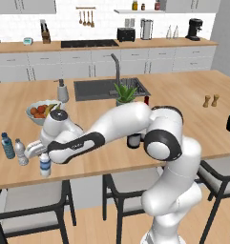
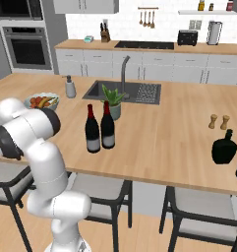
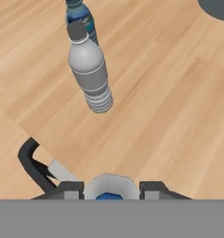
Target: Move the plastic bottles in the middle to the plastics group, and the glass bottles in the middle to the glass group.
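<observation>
The small clear plastic bottle with a blue cap and blue label band stands near the counter's front left edge. My gripper comes down over its top, and in the hand view the fingertips are open on both sides of the bottle's cap. Just left of it is the plastics group: a blue-tinted bottle and a clear greyish one. Two dark wine bottles with red tops stand upright mid-counter, mostly hidden behind my arm in the left base view.
A fruit bowl, soap dispenser, sink and potted plant lie behind the work area. Two shakers and a squat dark bottle stand at the right. Stools sit under the counter's front edge.
</observation>
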